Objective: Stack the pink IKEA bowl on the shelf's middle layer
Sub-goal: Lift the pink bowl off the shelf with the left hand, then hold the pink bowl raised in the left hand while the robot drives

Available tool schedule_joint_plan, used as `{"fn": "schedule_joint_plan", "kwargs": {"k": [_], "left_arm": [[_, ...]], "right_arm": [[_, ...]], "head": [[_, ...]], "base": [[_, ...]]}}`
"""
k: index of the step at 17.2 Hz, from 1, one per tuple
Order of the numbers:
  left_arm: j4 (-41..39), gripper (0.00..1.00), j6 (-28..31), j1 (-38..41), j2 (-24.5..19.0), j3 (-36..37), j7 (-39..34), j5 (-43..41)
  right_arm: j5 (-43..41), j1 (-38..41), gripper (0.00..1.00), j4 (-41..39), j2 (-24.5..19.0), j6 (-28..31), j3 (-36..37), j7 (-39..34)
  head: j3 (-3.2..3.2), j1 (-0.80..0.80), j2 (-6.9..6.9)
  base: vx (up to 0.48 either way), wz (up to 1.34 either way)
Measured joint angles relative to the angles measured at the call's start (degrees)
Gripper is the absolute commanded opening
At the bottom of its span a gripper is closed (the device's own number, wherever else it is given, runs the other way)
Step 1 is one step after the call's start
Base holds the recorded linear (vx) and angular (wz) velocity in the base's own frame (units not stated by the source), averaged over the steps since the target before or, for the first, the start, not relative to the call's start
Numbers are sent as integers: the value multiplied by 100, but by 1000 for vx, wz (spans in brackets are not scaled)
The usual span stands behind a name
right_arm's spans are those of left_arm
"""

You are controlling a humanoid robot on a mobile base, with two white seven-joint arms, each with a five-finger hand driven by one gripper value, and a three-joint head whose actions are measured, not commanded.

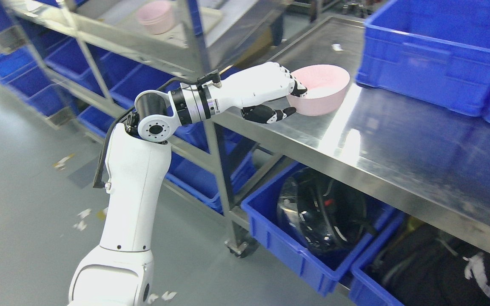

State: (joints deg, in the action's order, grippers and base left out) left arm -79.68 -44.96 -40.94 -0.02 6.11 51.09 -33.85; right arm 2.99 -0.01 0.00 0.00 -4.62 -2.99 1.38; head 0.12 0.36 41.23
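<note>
The robot's white left hand reaches in from the lower left and is at the near rim of a round pink plastic bowl. Its fingers curl over the rim into the bowl and the dark-tipped thumb sits under the outside wall, so the hand is clamped on the bowl. The bowl is held above the shiny steel counter, at about one o'clock from the middle of the view, and it looks tipped a little toward the hand.

A big blue plastic crate stands on the counter at about two o'clock from the bowl, near it but not touching. A small white scrap lies on the counter at twelve o'clock from the bowl.

At ten o'clock from the bowl stands a metal wire shelf rack on wheels. A pale pink bowl stack sits on one of its layers (it looks blurry behind the bars).

Under the counter, at six o'clock, a blue plastic bin holds a shiny black round thing. More blue bins line the floor behind the rack. Small bits of paper lie on the grey floor.

The right hand does not show.
</note>
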Motion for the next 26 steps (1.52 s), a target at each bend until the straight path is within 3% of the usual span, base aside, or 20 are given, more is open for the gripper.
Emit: {"fn": "schedule_joint_plan", "kwargs": {"k": [11, 26], "left_arm": [[-631, 1, -1, 437, 2, 450, -156, 350], [-885, 2, -1, 487, 3, 632, -158, 519]], "right_arm": [[0, 1, 100, 0, 0, 0, -1, -40], [0, 1, 100, 0, 0, 0, 0, -39]], "head": [[0, 0, 2], [0, 0, 3]], "base": [[-8, 1160], [167, 205]]}}
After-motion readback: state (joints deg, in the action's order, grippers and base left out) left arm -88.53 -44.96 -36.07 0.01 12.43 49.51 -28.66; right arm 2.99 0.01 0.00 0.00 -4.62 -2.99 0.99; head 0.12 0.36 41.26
